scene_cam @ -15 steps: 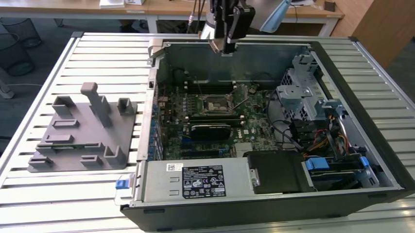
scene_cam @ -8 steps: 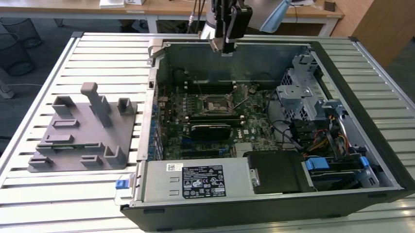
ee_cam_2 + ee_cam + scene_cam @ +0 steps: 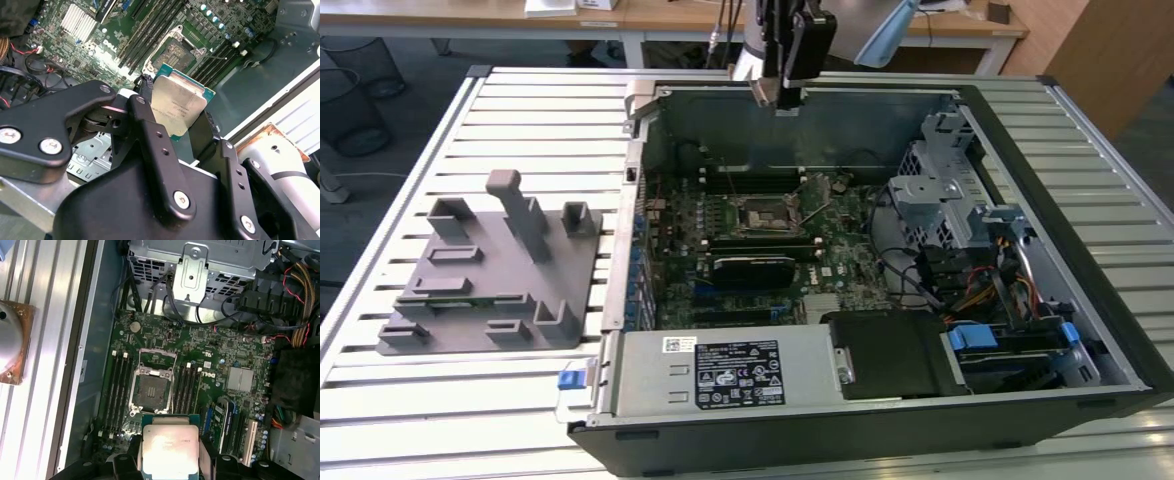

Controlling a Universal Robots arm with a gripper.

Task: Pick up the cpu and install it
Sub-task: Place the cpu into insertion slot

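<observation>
Silvery metal, matte and faintly scuffed: that's the flat lid of the cpu [image 3: 169,447], a thin square chip with a green rim showing along its edges. It's clamped by two opposite sides in the claw [image 3: 176,115], whose black bar-shaped fingers [image 3: 150,135] are studded with screw heads and closed tight on it. In the exterior view the claw [image 3: 778,97] hangs above the open computer case [image 3: 1067,200], up near its far wall and well clear of the board below.

Down inside lies the green motherboard [image 3: 210,355], dense with tiny components. Its square socket [image 3: 151,390] sits bare, a dark grid of contacts framed by a bright metal bracket. Long black memory slots [image 3: 117,390] run in parallel strips on either side of it. In the first wrist view the chip hovers just beside the socket, apart from it, and is not seated. A small finned silver heatsink [image 3: 241,378] gleams further along the board, and a perforated sheet-steel drive cage [image 3: 200,260] fills one end.

The case rests on a bench [image 3: 520,110] of ribbed aluminium slats. On the exterior view's left stands a grey plastic fixture [image 3: 494,265], smooth and blocky, with upright posts.
</observation>
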